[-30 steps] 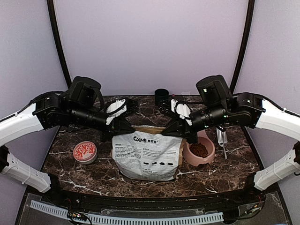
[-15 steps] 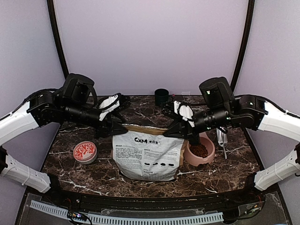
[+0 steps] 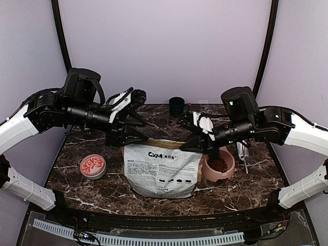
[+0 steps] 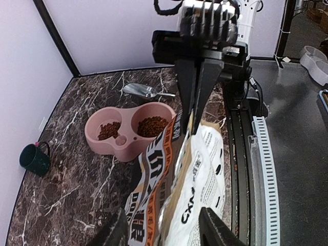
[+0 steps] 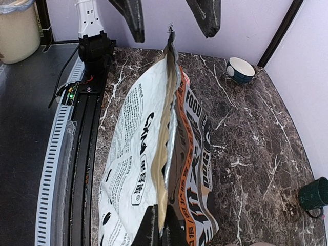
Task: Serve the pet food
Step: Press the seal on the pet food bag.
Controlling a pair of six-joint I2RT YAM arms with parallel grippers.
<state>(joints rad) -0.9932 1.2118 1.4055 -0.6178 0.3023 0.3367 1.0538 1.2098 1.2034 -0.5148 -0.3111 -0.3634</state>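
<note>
Clamped on bag [image 5: 130, 154] rim: right end effector [image 5: 161, 221] (left end effector [image 4: 164, 218] apart, empty).

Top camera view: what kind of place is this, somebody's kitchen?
Probably a robot test booth, not a kitchen. Plain lilac walls close around one marble-look table, a left arm and a right arm reach over it, with a pet food bag and pink double bowl set out.

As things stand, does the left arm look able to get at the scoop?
Probably not directly. The scoop lies on the far right, beyond the pink bowl. The bag, held up by its top edge in the shut right pincer, stands between the scoop and the open left pincer.
</note>
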